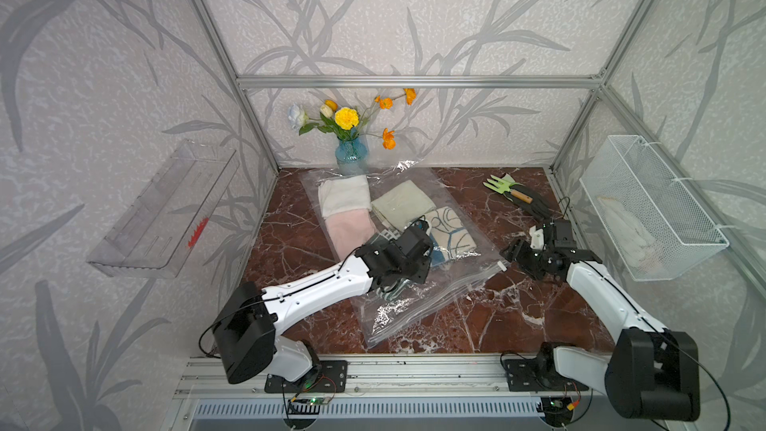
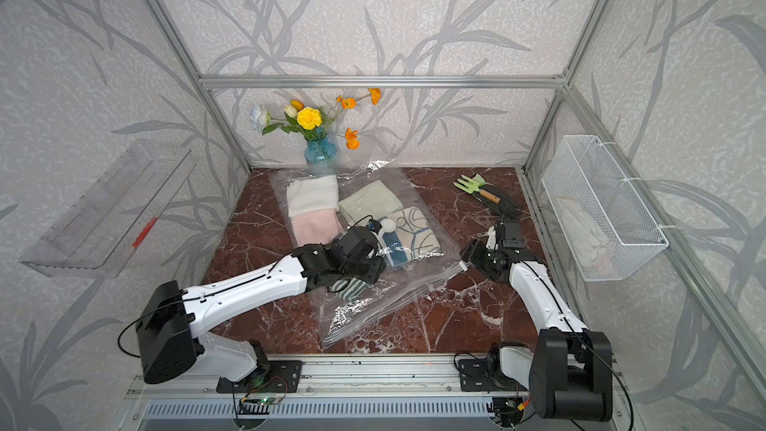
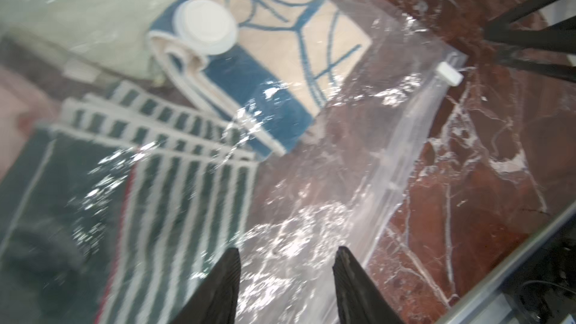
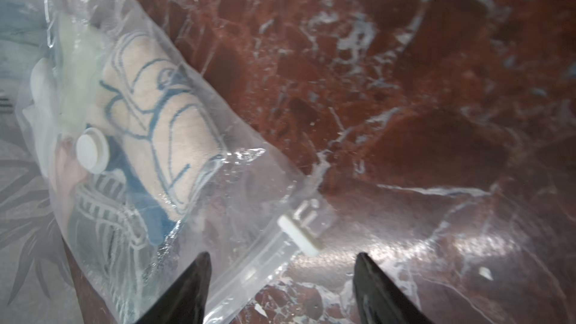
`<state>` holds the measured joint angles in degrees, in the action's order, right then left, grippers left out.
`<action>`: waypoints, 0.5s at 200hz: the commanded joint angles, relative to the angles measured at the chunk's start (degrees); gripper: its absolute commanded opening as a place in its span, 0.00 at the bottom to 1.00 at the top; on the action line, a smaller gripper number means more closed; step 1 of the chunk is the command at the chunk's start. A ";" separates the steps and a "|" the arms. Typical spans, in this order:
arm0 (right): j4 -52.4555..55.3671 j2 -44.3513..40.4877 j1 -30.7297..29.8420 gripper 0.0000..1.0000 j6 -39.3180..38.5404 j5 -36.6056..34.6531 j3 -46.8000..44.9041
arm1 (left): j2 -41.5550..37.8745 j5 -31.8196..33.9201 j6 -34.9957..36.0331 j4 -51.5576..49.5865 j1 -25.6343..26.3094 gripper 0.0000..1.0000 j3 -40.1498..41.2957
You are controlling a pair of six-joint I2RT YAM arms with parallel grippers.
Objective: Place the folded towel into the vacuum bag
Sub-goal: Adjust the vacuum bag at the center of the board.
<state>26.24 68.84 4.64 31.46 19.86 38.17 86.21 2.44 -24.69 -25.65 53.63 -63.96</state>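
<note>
The vacuum bag (image 1: 414,317) lies flat on the red marble table, with its white valve cap (image 3: 205,26) and white slider clip (image 4: 299,240) in view. A green-and-white striped folded towel (image 3: 174,197) lies under the bag's clear plastic near its open zip edge. Beside it in the bag is a beige-and-blue towel (image 1: 449,230). My left gripper (image 3: 288,250) hovers open over the crinkled plastic just beside the striped towel, with nothing between its fingers. My right gripper (image 4: 283,255) stands open at the bag's corner by the slider clip, holding nothing.
A white-and-pink towel (image 1: 344,209) and a pale green one (image 1: 400,205) also lie in the bag. A blue vase of flowers (image 1: 351,155) stands at the back. A green garden fork and a black glove (image 1: 503,188) lie back right. A wire basket (image 1: 650,205) hangs on the right wall.
</note>
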 commanded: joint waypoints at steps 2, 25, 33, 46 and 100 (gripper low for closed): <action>-6.33 1.43 0.73 0.71 0.99 5.37 -2.55 | 6.74 -3.21 3.69 0.86 0.67 0.51 -3.38; -10.35 7.82 0.67 0.71 2.29 8.56 -2.78 | 7.90 -4.82 5.36 -0.87 1.44 0.56 -1.79; -12.76 9.91 0.73 0.71 2.82 8.74 -3.41 | 7.15 -4.77 5.90 -2.53 2.01 0.59 -0.79; -16.66 13.16 0.72 0.71 3.91 10.49 -3.89 | 5.01 -3.72 6.17 -6.13 2.79 0.66 1.40; -24.41 19.66 0.46 0.67 9.06 12.61 -3.49 | -5.77 -3.25 3.56 -15.47 4.70 0.84 8.61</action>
<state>5.34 85.97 5.32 37.58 32.03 35.11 84.12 -0.97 -21.06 -35.70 56.95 -55.90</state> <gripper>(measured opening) 0.679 0.829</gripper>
